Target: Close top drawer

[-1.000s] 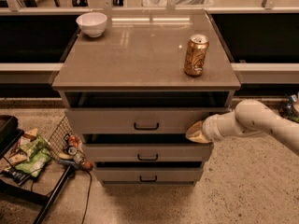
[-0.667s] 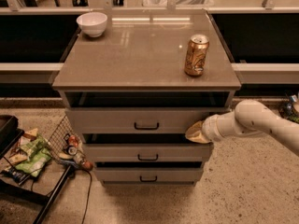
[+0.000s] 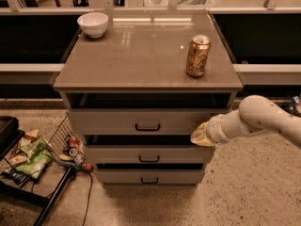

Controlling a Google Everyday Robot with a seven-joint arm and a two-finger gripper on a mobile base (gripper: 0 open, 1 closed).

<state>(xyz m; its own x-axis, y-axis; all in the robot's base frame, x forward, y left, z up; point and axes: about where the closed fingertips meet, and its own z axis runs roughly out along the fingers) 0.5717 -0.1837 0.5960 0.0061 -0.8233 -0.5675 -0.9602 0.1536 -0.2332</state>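
Observation:
The top drawer [image 3: 108,121] is the widest grey drawer of the cabinet, with a small black handle [image 3: 147,127] centred on its front. It stands pulled out a little, with a dark gap above its front under the counter. My gripper [image 3: 200,135] is at the end of the white arm [image 3: 263,119] that reaches in from the right. It sits against the right end of the top drawer's front, at its lower edge.
Two narrower grey drawers [image 3: 148,155] [image 3: 149,176] sit below. On the counter top [image 3: 141,60] stand a white bowl [image 3: 93,24] at the back left and a tan can [image 3: 198,56] at the right. A wire rack of snack bags [image 3: 33,157] stands on the floor at the left.

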